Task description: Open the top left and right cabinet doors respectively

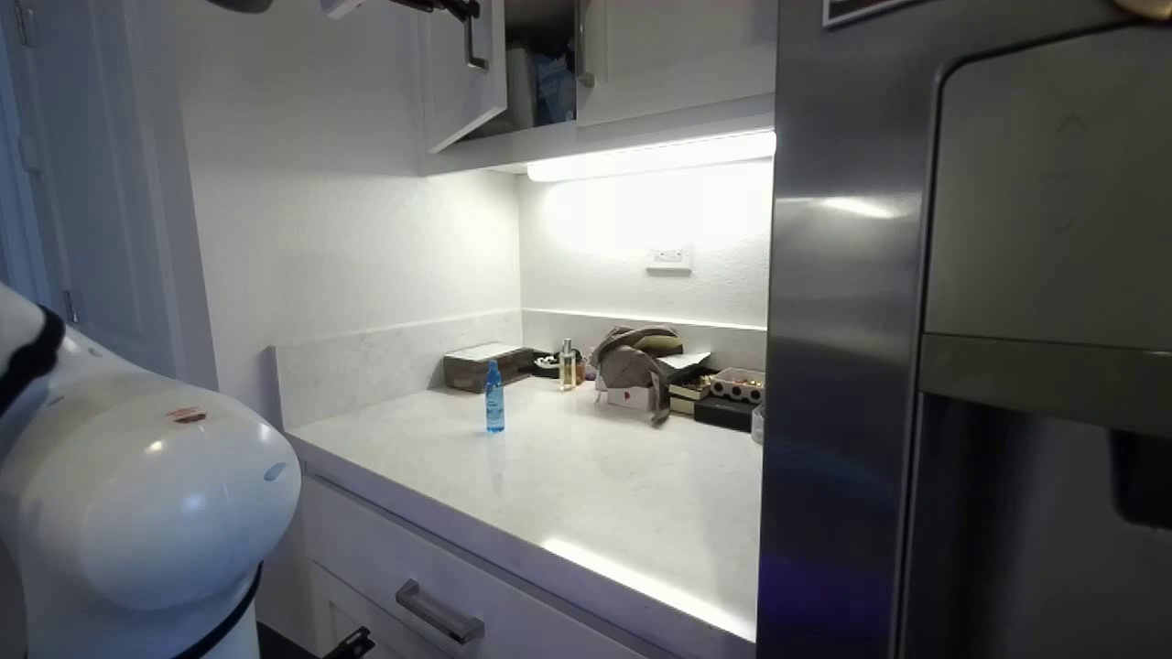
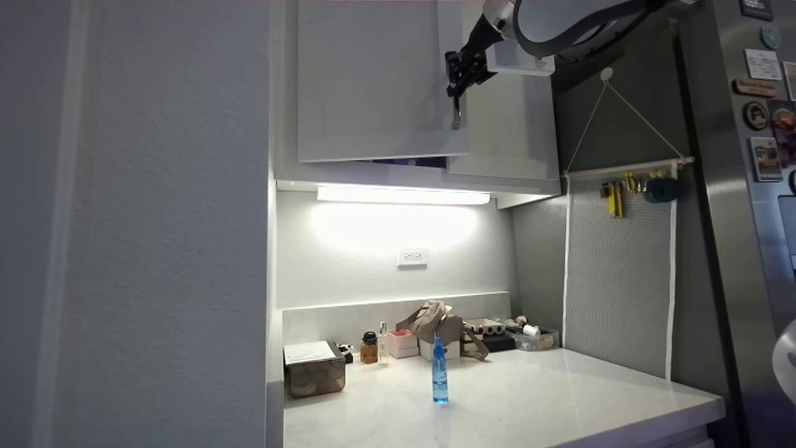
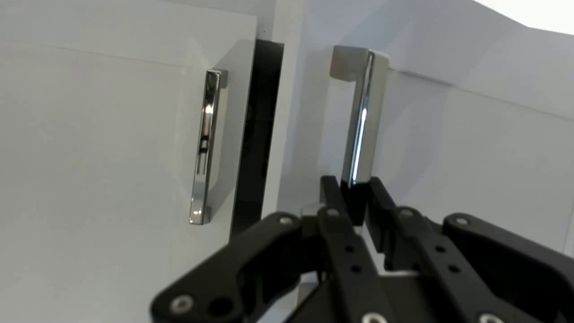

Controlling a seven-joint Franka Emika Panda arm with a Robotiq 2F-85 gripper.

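One black claw (image 3: 353, 183), mine, slants downward, nearly closed, gripping the bar handle (image 3: 367, 121) of the top left cabinet door (image 3: 489, 170), ajar.

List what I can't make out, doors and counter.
Tops of the left door and right door: cut off by the upper edge, both exterior views.
Cabinet contents: dim, partly hidden by the doors, in an exterior view.
Left door's handle: partly hidden behind the pincer, wrist view.
Lettering on the blue bottle: too small, both exterior views.
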